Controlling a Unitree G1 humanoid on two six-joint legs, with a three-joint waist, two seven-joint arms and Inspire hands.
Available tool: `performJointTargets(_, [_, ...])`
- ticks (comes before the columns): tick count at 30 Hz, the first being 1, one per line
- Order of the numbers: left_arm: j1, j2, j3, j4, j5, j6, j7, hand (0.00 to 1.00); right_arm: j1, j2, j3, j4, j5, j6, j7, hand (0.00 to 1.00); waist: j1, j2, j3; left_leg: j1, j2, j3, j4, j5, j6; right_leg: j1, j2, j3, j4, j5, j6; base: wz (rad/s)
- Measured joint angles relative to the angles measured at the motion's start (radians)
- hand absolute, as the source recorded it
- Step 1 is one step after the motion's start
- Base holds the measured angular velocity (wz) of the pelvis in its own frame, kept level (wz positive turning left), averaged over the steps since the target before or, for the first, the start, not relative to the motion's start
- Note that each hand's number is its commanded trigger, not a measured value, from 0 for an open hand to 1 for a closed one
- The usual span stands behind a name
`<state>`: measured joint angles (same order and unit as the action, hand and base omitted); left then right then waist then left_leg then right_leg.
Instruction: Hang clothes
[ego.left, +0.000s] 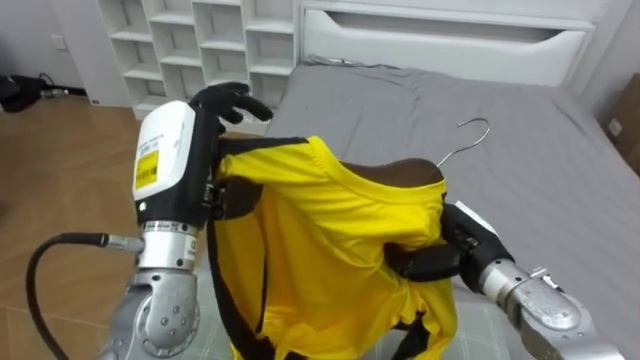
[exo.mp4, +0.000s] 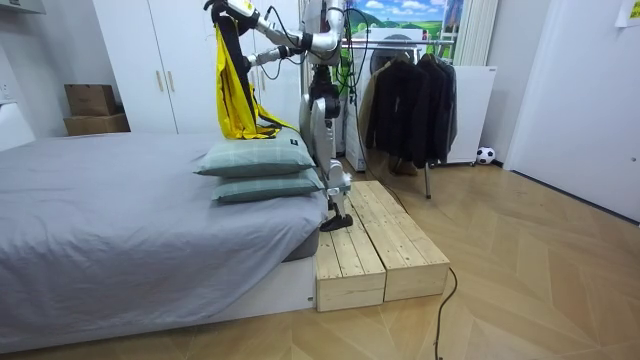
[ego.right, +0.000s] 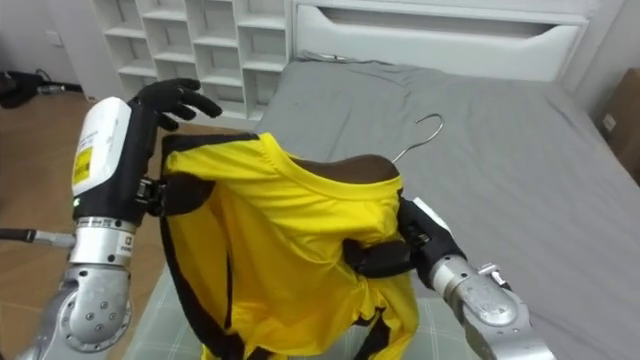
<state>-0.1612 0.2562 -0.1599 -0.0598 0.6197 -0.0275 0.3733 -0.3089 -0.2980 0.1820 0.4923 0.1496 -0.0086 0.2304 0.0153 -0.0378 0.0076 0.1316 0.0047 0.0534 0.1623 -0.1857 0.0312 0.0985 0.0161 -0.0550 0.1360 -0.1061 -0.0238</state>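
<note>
Left eye view: a yellow jersey with black trim (ego.left: 330, 230) hangs in the air between both arms, over the near edge of the grey bed (ego.left: 520, 150). A dark wooden hanger with a thin wire hook (ego.left: 400, 172) sits inside its neck, hook pointing to the far right. The left hand (ego.left: 225, 100) is raised on the left, fingers loosely spread and gripping nothing, and the jersey's black-edged opening is draped around its wrist. The right hand (ego.left: 430, 262) is curled tight on a bunch of yellow cloth below the hanger's right shoulder. I cannot tell whether it also catches the wood.

The room view shows the robot standing on a pale wooden platform (exo.mp4: 390, 250) beside the bed, the jersey held high.

Risk: if only cloth is pinched, the hanger could tip out and drop onto the bed. The opening may snag on the left wrist when that arm pulls free.
</note>
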Motion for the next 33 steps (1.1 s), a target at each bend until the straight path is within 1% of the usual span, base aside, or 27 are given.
performJointTargets(2, [0.013, -0.007, 0.0, 0.021, -0.009, -0.012, 0.0, 0.0, 0.014, -0.002, -0.01, -0.022, -0.051, 0.0, -0.017, 1.0, -0.003, -0.001, -0.0041, 0.006, -0.001, -0.002, 0.001, 0.0, 0.0, 0.007, 0.0, 0.001, 0.0, 0.0, 0.0, 0.0])
performJointTargets(4, [0.032, -0.004, 0.001, 0.031, -0.029, -0.014, 0.001, 0.0, 0.042, -0.003, -0.01, -0.066, -0.092, 0.0, -0.035, 1.0, -0.008, -0.002, -0.0072, 0.005, -0.001, -0.003, 0.002, 0.0, 0.0, 0.007, 0.0, 0.0, 0.0, 0.0, 0.0, 0.0])
performJointTargets(6, [0.051, -0.001, 0.001, 0.037, -0.035, -0.014, 0.0, 0.0, 0.06, -0.008, -0.011, -0.087, -0.12, 0.0, -0.041, 1.0, -0.014, -0.003, -0.0086, 0.006, -0.001, -0.002, 0.003, 0.0, 0.0, 0.008, -0.001, -0.002, 0.0, 0.0, 0.0, 0.0])
performJointTargets(9, [0.071, 0.0, 0.001, 0.045, -0.056, -0.014, 0.0, 0.0, 0.066, -0.015, -0.011, -0.088, -0.151, 0.0, -0.047, 1.0, -0.025, -0.004, -0.0089, 0.008, -0.001, -0.002, 0.003, 0.0, 0.0, 0.011, -0.002, -0.003, 0.001, 0.0, 0.0, 0.0])
performJointTargets(12, [0.083, 0.001, 0.011, 0.047, -0.105, -0.014, -0.012, 0.0, 0.066, -0.033, -0.013, -0.101, -0.178, 0.0, -0.043, 1.0, -0.035, -0.004, -0.0089, 0.016, 0.0, 0.001, -0.001, 0.0, 0.0, 0.016, -0.002, -0.001, 0.002, 0.0, 0.0, -0.01])
performJointTargets(15, [0.091, 0.0, 0.026, 0.048, -0.15, -0.014, -0.022, 0.0, 0.068, -0.035, -0.053, -0.125, -0.218, 0.0, -0.041, 1.0, -0.043, -0.005, -0.0085, 0.024, 0.001, 0.005, -0.004, 0.0, 0.0, 0.02, -0.001, 0.001, 0.001, 0.0, 0.0, -0.02])
performJointTargets(18, [0.095, -0.001, 0.035, 0.049, -0.159, -0.014, -0.044, 0.0, 0.093, -0.043, -0.096, -0.169, -0.261, 0.001, -0.041, 1.0, -0.037, -0.006, -0.0084, 0.028, 0.0, 0.005, -0.01, 0.0, 0.0, 0.021, -0.001, 0.002, 0.0, -0.002, 0.001, -0.01])
performJointTargets(20, [0.096, 0.0, 0.044, 0.049, -0.158, -0.013, -0.06, 0.0, 0.101, -0.05, -0.106, -0.191, -0.268, 0.009, -0.041, 1.0, -0.035, -0.006, -0.0082, 0.027, 0.0, 0.012, -0.012, -0.001, 0.0, 0.018, 0.001, 0.008, 0.0, -0.002, 0.0, -0.08])
performJointTargets(23, [0.101, -0.002, 0.057, 0.05, -0.158, -0.012, -0.099, 0.0, 0.102, -0.05, -0.124, -0.215, -0.316, 0.018, -0.04, 1.0, -0.034, -0.006, -0.0084, 0.024, 0.0, 0.023, -0.017, -0.001, 0.0, 0.007, 0.004, 0.018, 0.001, -0.003, 0.0, -0.11])
performJointTargets(26, [0.123, -0.003, 0.07, 0.053, -0.158, -0.008, -0.144, 0.0, 0.107, -0.055, -0.138, -0.246, -0.346, 0.024, -0.039, 1.0, -0.041, -0.006, -0.0085, 0.021, 0.0, 0.028, -0.017, -0.001, 0.0, 0.002, 0.005, 0.025, 0.001, -0.003, 0.0, -0.06])
performJointTargets(29, [0.143, -0.002, 0.069, 0.103, -0.17, -0.007, -0.179, 0.0, 0.115, -0.065, -0.147, -0.256, -0.357, 0.025, -0.028, 1.0, -0.045, -0.006, -0.0084, 0.021, 0.002, 0.029, -0.017, -0.001, 0.0, 0.002, 0.003, 0.025, 0.001, -0.003, 0.0, 0.0])
performJointTargets(31, [0.178, -0.001, 0.071, 0.119, -0.203, -0.005, -0.216, 0.0, 0.115, -0.077, -0.147, -0.256, -0.361, 0.029, -0.017, 1.0, -0.048, -0.012, -0.0083, 0.02, 0.004, 0.029, -0.018, -0.001, 0.0, 0.0, 0.002, 0.025, 0.002, -0.003, 0.0, 0.0])
performJointTargets(32, [0.181, -0.001, 0.073, 0.123, -0.219, 0.006, -0.242, 0.0, 0.114, -0.08, -0.15, -0.257, -0.38, 0.033, -0.011, 1.0, -0.047, -0.018, -0.0085, 0.016, 0.005, 0.031, -0.018, -0.001, 0.0, -0.006, 0.001, 0.025, 0.004, -0.003, 0.0, -0.03])
performJointTargets(33, [0.181, -0.002, 0.077, 0.123, -0.226, 0.01, -0.256, 0.0, 0.114, -0.08, -0.155, -0.257, -0.392, 0.033, -0.004, 1.0, -0.046, -0.022, -0.0093, 0.012, 0.005, 0.032, -0.018, -0.001, 0.0, -0.013, 0.001, 0.025, 0.008, -0.005, -0.001, 0.0])
